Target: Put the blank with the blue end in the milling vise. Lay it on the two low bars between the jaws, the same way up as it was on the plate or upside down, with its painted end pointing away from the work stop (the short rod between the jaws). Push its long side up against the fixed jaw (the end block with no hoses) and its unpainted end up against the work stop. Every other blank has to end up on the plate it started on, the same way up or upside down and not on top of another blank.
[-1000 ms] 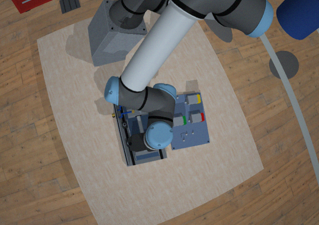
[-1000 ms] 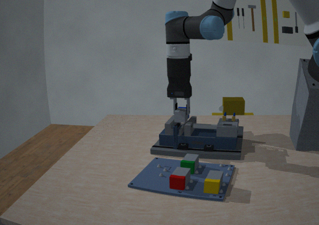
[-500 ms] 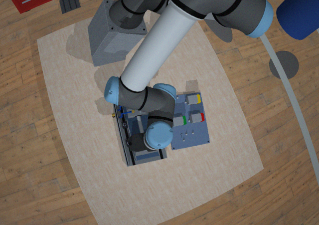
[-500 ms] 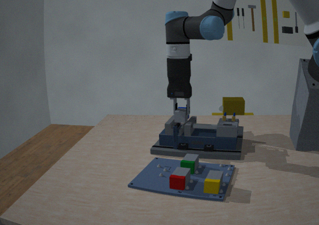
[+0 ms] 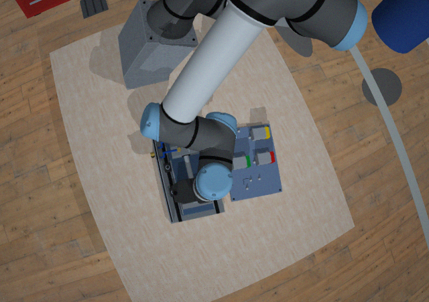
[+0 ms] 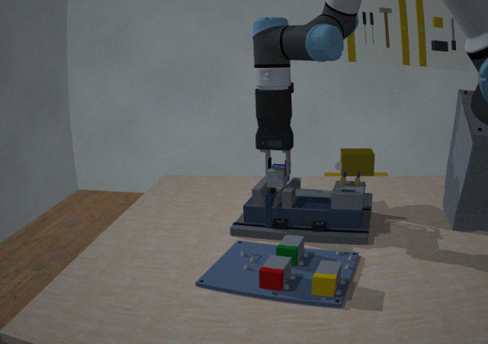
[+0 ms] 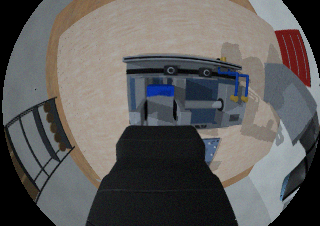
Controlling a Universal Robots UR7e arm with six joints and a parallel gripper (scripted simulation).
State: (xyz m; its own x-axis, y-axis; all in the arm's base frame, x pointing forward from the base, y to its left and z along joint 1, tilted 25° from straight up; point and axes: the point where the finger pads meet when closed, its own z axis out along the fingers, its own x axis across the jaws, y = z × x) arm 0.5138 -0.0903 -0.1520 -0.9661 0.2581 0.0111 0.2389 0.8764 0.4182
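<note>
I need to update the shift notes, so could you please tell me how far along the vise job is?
Done: the blue-ended blank is off the plate, while the green, red and yellow ones sit there. In hand: the gripper holds it above the vise. Left: lowering it onto the bars and pushing it against the fixed jaw and stop.

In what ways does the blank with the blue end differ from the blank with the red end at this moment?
The blue-ended blank is clamped in the pincer above the vise; the red-ended blank rests on the plate. One end is painted blue, the other red. The blue-ended blank hangs off any surface; the red-ended one lies flat. Both have grey bodies.
</note>
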